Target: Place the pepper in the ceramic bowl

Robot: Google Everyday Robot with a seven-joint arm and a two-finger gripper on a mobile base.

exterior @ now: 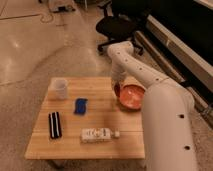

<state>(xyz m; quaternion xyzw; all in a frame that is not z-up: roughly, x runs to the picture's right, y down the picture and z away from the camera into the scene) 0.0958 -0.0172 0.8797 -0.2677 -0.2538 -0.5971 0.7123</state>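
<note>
The ceramic bowl (133, 96) is orange-red and round, and it sits on the right side of the wooden table (102, 117). My gripper (118, 86) points down over the bowl's left rim. It is opening to release the pepper (117, 91), a small dark red piece that hangs from the fingertips just above the rim. My white arm reaches in from the lower right and hides the table's right edge.
A white cup (60, 88) stands at the table's back left. A blue rectangular object (80, 105) lies mid-table, a black striped object (54, 124) at the front left and a white bottle (99, 134) on its side at the front. A black office chair (120, 27) stands behind the table.
</note>
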